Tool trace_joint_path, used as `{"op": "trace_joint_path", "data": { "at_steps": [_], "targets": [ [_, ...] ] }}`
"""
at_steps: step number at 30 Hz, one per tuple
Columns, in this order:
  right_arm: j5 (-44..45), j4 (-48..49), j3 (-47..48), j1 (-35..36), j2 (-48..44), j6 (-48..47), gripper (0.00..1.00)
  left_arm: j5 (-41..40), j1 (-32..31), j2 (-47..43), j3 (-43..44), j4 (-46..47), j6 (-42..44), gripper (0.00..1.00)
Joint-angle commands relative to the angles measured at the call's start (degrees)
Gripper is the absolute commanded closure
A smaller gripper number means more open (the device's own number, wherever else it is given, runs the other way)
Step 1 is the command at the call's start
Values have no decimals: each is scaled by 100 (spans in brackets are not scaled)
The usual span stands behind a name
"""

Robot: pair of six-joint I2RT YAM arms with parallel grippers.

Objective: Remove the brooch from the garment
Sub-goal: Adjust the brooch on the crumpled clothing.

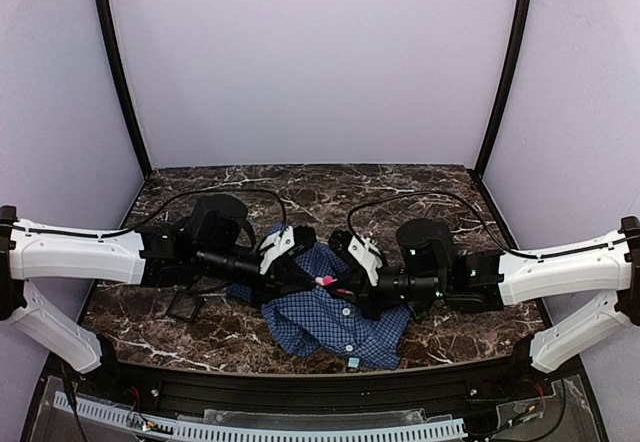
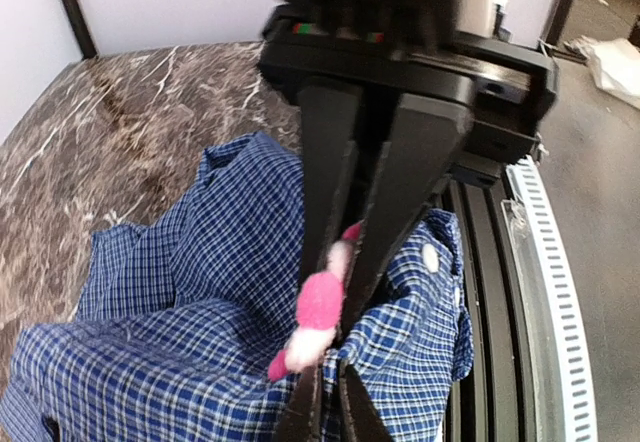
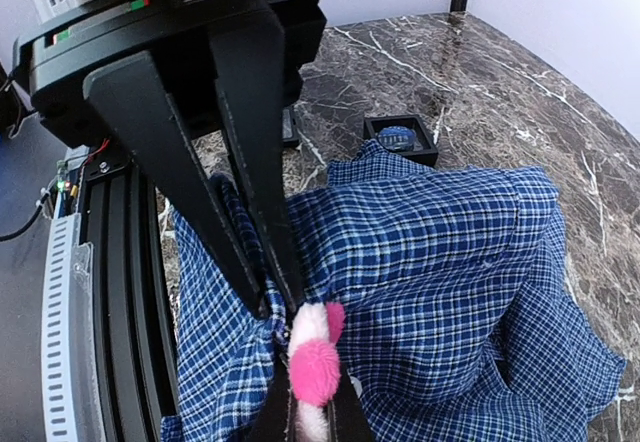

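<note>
The garment point(image 1: 330, 322), a blue checked shirt, lies crumpled on the marble table between my two arms. The brooch point(image 1: 325, 281), pink and white and fluffy, sits on a raised fold of it. In the right wrist view my right gripper point(image 3: 312, 377) is shut on the brooch point(image 3: 316, 367), its fingers on either side. My left gripper point(image 3: 275, 300) comes in from above and pinches the cloth point(image 3: 450, 242) right beside the pin. In the left wrist view my left gripper point(image 2: 328, 380) is shut on a fold of the garment point(image 2: 200, 262), just below the brooch point(image 2: 318, 307).
A small black square tray point(image 1: 185, 307) lies left of the shirt, seen also behind it as the tray point(image 3: 400, 137). A black rail point(image 1: 300, 387) runs along the near table edge. Pale walls and black posts enclose the marble top point(image 1: 400, 187).
</note>
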Motion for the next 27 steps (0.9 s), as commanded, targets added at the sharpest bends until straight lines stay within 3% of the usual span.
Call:
{"op": "trace_joint_path", "data": {
  "at_steps": [1,2,6,8,11,16,22,27],
  "targets": [
    [376,466,-68,123,24,476,100,-926,26,-364,-269,501,-216,86],
    [484,480,-53,127,28,529,100,-1068,25,-469,-335,534,-263,82],
    [1355,414,136,126,159,990,100,-1942,27,-845,-405,392,-868,26],
    [1903,309,274,126,317,1194,100,-2377,32,-1088,-463,336,-1479,18],
    [2620,145,512,127,564,1367,100,-2634,22,-1470,-536,219,-2084,16],
    [3111,4,947,119,816,1383,100,-1657,23,-1648,-611,210,-2817,16],
    [3230,-190,1221,108,834,1297,100,-1165,18,-1585,-1039,597,-3289,14],
    [2449,-47,1093,95,694,1183,100,-2085,22,-1391,-1217,706,-3124,9]
  ]
}}
